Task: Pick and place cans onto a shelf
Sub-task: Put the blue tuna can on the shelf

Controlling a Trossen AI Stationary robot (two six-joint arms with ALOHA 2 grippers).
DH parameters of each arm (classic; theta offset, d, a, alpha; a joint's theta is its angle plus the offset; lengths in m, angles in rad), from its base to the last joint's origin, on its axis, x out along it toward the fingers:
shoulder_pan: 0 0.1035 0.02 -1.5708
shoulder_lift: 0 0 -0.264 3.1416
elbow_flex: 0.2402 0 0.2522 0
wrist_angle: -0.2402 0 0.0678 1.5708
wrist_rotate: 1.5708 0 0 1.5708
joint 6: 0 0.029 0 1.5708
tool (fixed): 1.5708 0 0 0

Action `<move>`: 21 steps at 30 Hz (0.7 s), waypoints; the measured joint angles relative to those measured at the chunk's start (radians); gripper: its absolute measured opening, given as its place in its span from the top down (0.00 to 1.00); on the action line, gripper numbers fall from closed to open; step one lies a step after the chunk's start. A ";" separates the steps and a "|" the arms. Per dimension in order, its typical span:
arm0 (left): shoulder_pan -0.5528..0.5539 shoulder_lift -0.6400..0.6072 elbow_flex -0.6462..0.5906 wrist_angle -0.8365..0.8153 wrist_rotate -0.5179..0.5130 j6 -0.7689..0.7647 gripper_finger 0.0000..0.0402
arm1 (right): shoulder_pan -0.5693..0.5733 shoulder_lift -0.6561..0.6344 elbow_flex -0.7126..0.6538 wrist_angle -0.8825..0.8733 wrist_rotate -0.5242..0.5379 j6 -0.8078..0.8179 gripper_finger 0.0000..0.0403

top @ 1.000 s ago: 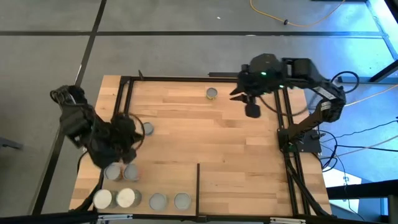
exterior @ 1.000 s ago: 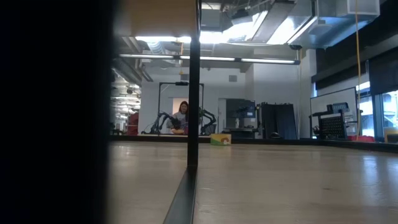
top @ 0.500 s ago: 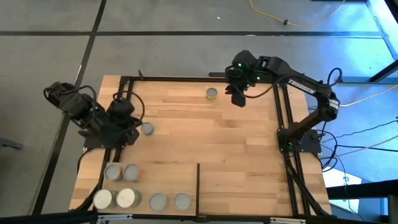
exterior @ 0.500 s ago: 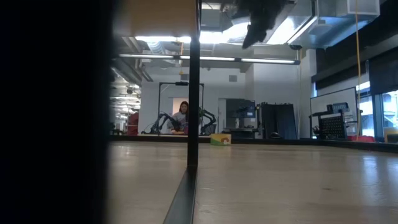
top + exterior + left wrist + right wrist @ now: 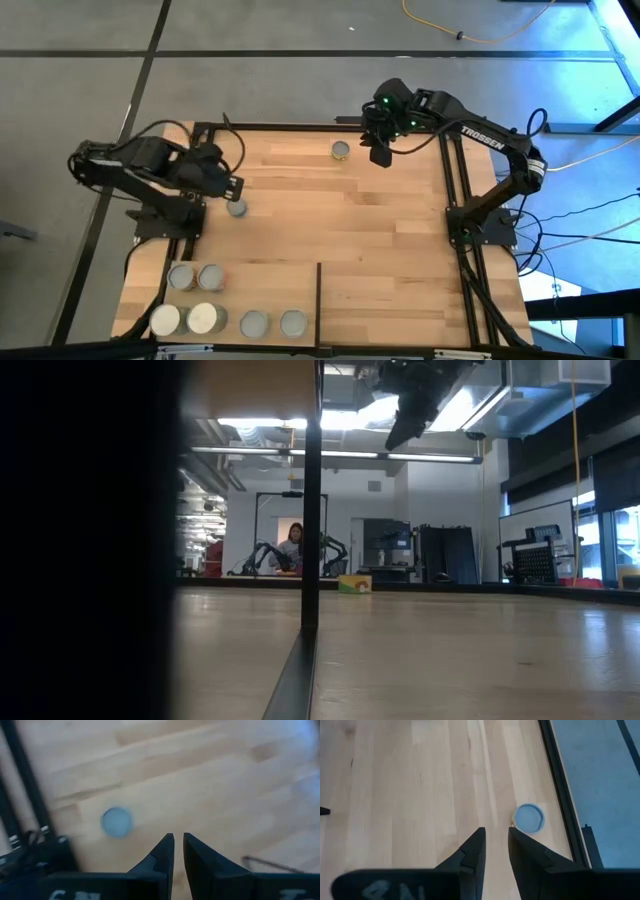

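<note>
Right gripper (image 5: 381,153), fingers a narrow slot apart and empty, hangs just right of the far-edge can (image 5: 341,151), while the left gripper (image 5: 232,187), nearly closed, hovers over the left-side can (image 5: 237,208).

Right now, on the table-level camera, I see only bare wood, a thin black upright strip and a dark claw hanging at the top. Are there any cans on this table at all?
Observer: Yes. From above, six round metal cans stand grouped at the near left corner of the planked wooden table.
Operator: Any others?
Observer: A small silver-topped can stands alone, just beside the left gripper.
Operator: And that claw I see?
Observer: That is the right gripper, empty, hanging next to a second silver-topped can near the far edge.
</note>
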 joint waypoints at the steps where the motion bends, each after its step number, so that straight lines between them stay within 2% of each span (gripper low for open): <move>1: 0.022 -0.004 -0.029 0.000 0.024 0.018 0.92 | 0.000 0.000 0.000 0.001 0.000 -0.006 0.79; 7: 0.140 -0.021 -0.197 -0.002 0.092 0.062 0.92 | 0.000 0.000 0.000 0.004 0.000 -0.010 0.79; 11: 0.210 -0.018 -0.308 0.020 0.212 0.009 0.92 | 0.000 0.000 0.000 0.003 0.000 -0.011 0.79; 15: 0.253 -0.014 -0.413 0.179 0.307 0.001 0.92 | 0.000 0.000 0.000 0.004 0.000 -0.014 0.79; 21: 0.303 -0.015 -0.559 0.376 0.331 0.075 0.92 | 0.000 0.000 0.000 0.004 0.000 -0.014 0.79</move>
